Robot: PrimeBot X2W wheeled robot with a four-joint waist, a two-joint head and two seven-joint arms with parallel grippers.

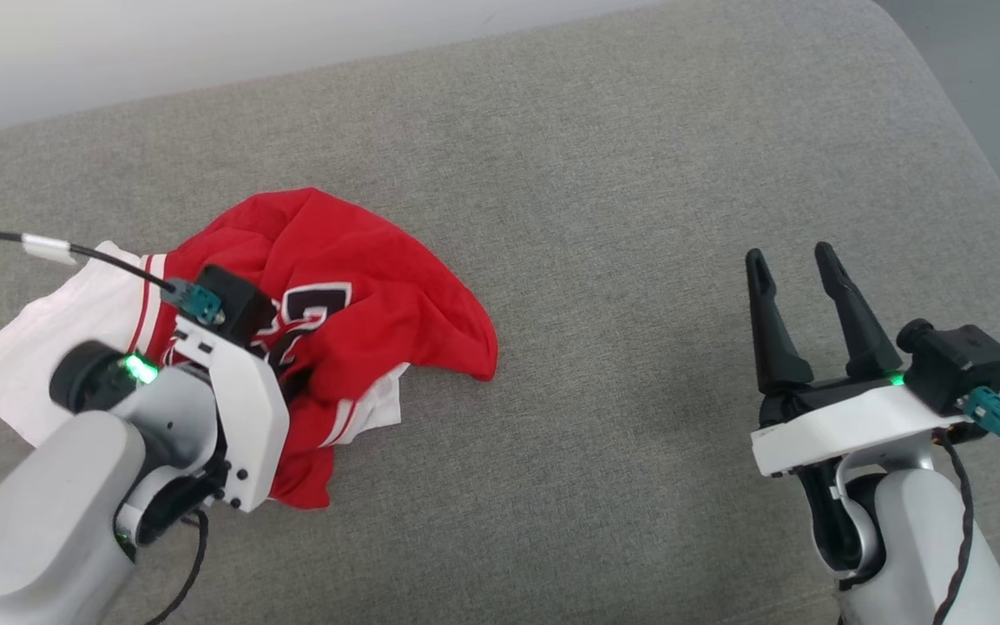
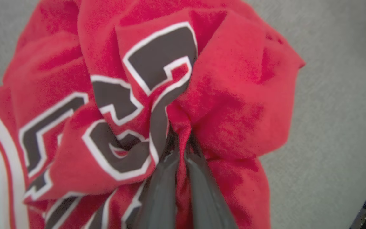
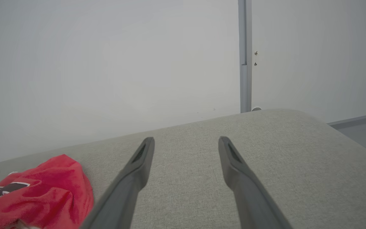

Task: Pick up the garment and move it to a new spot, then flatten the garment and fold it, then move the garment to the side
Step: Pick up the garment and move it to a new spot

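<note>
Your left gripper has its dark fingers pinched narrow on a bunched fold of the crumpled red jersey shirt with white sleeves and black, white-edged numerals, the cloth gathered right at the tips. The shirt sits heaped on the left of the grey woven cushion, seemingly resting there, though the wrist hides the contact. Your right gripper stands spread wide and empty, well apart from the shirt.

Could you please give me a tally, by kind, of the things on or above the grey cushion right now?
Garment: 1, a red jersey, crumpled
Grippers: 2, the left gripper shut on the garment and the right gripper open and apart from it
Total: 3
</note>
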